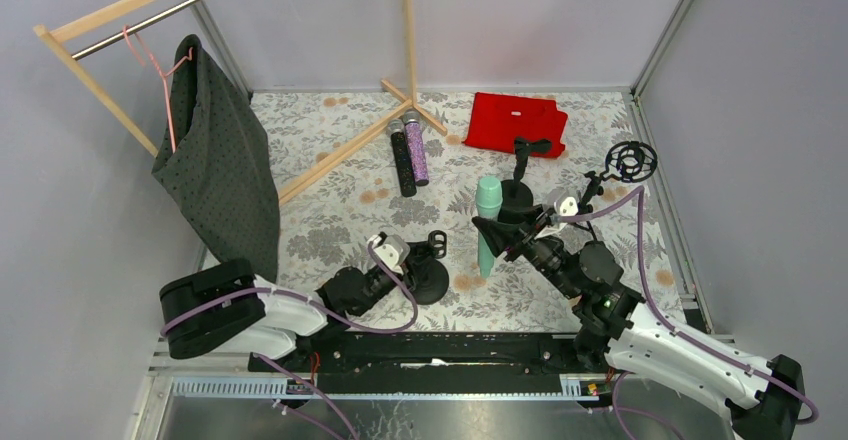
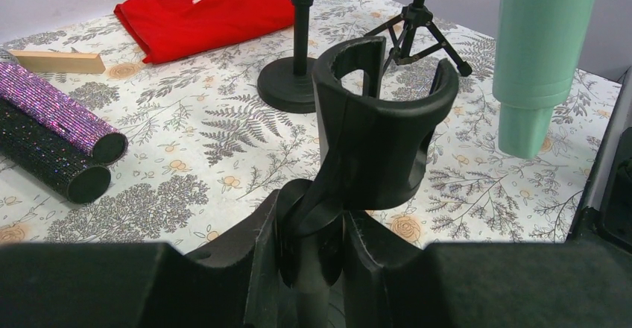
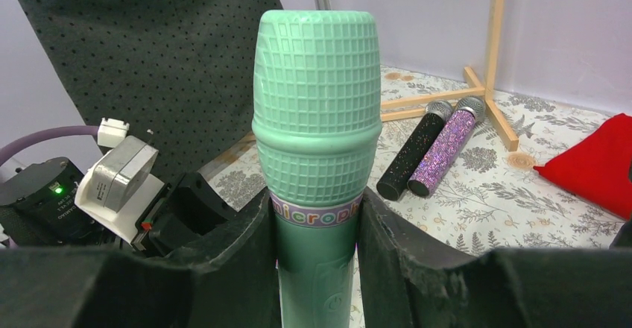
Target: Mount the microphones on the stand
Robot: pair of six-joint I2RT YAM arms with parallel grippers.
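Gripping the all mint-green stick microphone (image 3: 317,112) by its handle just below the gridded head, the right claw (image 3: 317,247) has both fingers pressed tight against it. From where I stand that microphone is roughly upright above the floral-patterned surface (image 1: 330,230), its lower end in the air, just beside the open black U-shaped plastic clip (image 2: 380,130) and apart from it.

The left claw (image 2: 313,247) is closed on the joint under that clip, which tops a short black stand with a round base (image 1: 432,280) near the arms.

Farther back, the black microphone with a silver mesh head (image 1: 402,165) and the glittery purple microphone with a mesh head (image 1: 416,150) lie touching side by side on the surface, heads towards the foot of the pale wooden rack (image 1: 340,150). A second black round-based stand (image 1: 517,195) is just behind the green microphone, a black tripod stand (image 1: 628,162) to its right, and a folded red cloth (image 1: 515,123) beyond. A dark dotted cloth (image 1: 220,170) hangs from the rack.
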